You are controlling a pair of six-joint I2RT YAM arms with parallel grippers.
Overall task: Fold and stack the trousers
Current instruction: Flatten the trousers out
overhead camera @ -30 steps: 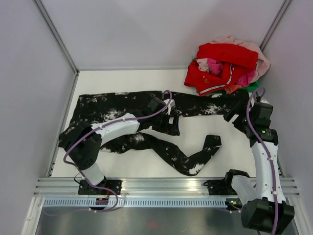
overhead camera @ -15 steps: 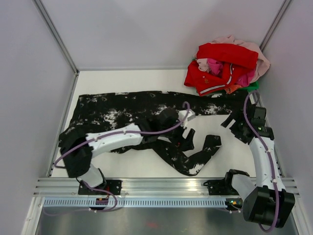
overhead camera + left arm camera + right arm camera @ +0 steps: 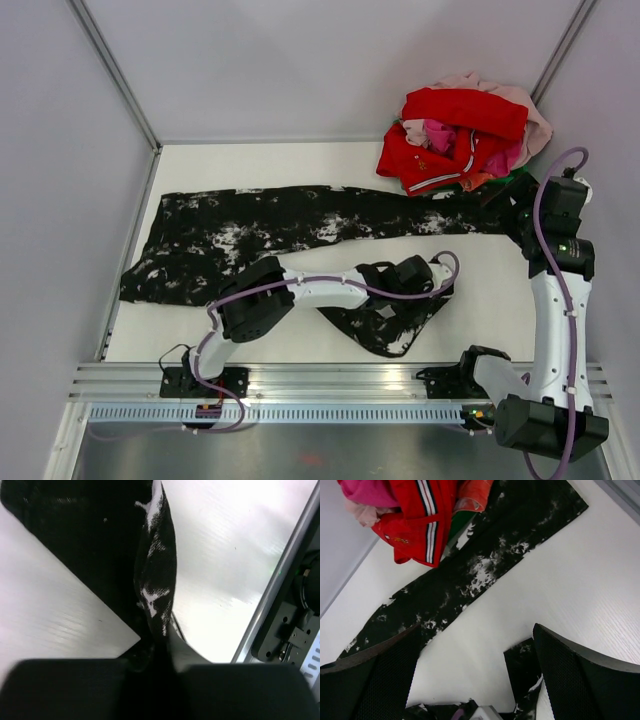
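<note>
The trousers (image 3: 280, 215) lie spread on the white surface (image 3: 300, 165): one leg runs straight across mid-frame toward the right, and the other curls down to lower centre. At that curled leg's hem the left end effector (image 3: 432, 277) has its fingers closed on a raised ridge of the fabric (image 3: 155, 580), which runs down between them. The right end effector (image 3: 518, 203) is spread wide and holds nothing, above the straight leg's far end (image 3: 485, 565). Just beyond, in the upper-right corner, a red garment with white trim (image 3: 450, 150) lies heaped with pink clothes (image 3: 440, 132). The left arm stretches low across the curled leg; the right arm stands tall at the right edge.
</note>
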